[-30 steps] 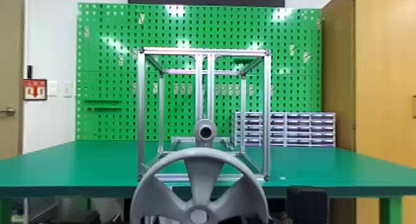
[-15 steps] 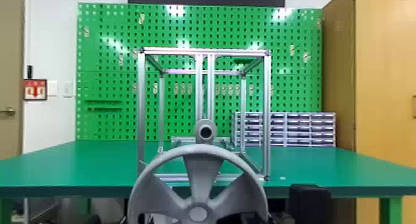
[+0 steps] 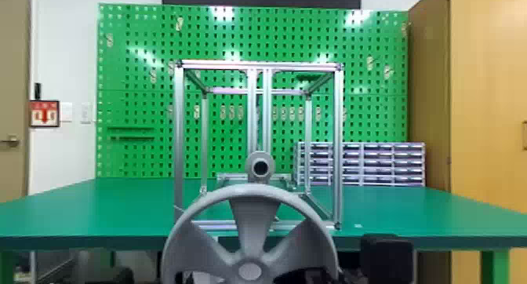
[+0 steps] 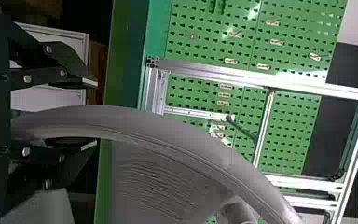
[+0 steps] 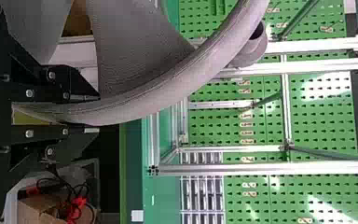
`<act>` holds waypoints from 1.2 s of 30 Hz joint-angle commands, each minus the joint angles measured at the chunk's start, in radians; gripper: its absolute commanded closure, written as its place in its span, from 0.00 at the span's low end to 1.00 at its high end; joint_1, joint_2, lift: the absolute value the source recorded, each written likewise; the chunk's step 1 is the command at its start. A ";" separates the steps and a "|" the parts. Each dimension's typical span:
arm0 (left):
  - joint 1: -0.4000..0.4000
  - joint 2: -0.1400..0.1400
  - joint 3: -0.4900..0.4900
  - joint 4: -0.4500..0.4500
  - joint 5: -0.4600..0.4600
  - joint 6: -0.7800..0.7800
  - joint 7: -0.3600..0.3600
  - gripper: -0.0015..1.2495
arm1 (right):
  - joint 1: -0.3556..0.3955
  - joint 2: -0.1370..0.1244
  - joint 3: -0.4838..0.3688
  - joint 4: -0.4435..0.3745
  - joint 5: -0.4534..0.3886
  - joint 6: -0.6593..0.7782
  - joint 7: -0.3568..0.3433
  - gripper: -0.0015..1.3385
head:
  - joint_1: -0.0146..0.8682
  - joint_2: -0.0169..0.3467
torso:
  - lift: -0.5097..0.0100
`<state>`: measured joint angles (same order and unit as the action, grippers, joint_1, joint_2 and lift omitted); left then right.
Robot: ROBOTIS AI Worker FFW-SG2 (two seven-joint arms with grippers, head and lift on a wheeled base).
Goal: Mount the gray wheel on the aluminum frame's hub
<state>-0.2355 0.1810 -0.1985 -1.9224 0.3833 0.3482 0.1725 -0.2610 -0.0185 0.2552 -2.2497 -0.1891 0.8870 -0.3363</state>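
Observation:
The gray wheel [image 3: 253, 228] stands upright before the aluminum frame [image 3: 179, 146], its center lower than the frame's round hub [image 3: 270, 161]. Dark parts of my right gripper [image 3: 347, 277] show at the wheel's lower right. In the right wrist view, my right gripper [image 5: 92, 114] is shut on the rim of the wheel [image 5: 168, 79], with the hub [image 5: 251, 51] beyond. My left gripper [image 4: 91, 114] stands open around the opposite rim of the wheel [image 4: 135, 123], a gap showing between one finger and the rim.
The frame rests on the green table [image 3: 129, 208], near its front edge. Behind stand a green pegboard [image 3: 137, 87] and a drawer rack [image 3: 376, 163]. A box with red and black cables [image 5: 51, 210] lies low beside the right arm.
The wheel has risen slightly and shifted a little to the left. The black part of the right arm moved slightly right, then back left.

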 commanded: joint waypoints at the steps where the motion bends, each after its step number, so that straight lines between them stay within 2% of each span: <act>1: -0.016 -0.014 0.011 -0.020 0.000 0.044 0.007 0.65 | -0.011 -0.003 0.016 0.012 0.022 -0.005 0.000 0.89 | 0.01 0.06 | 0.02; 9: -0.038 -0.015 0.010 -0.049 0.029 0.104 0.030 0.68 | -0.037 -0.003 0.035 0.036 0.033 -0.005 -0.001 0.89 | 0.01 0.06 | 0.02; 19: -0.087 -0.018 0.019 -0.070 0.032 0.202 0.038 0.68 | -0.080 0.011 0.042 0.061 0.027 0.007 -0.023 0.89 | 0.01 0.06 | 0.02; 26: -0.157 -0.026 0.024 -0.070 0.016 0.291 0.039 0.68 | -0.133 0.015 0.016 0.061 -0.033 0.063 -0.049 0.89 | 0.01 0.06 | 0.02; 36: -0.281 -0.058 0.022 -0.026 -0.004 0.371 0.042 0.68 | -0.228 0.019 -0.051 0.088 -0.122 0.170 -0.059 0.89 | 0.01 0.06 | 0.02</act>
<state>-0.4759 0.1312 -0.1728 -1.9653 0.3815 0.6910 0.2148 -0.4556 0.0000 0.2260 -2.1779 -0.2795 1.0244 -0.3958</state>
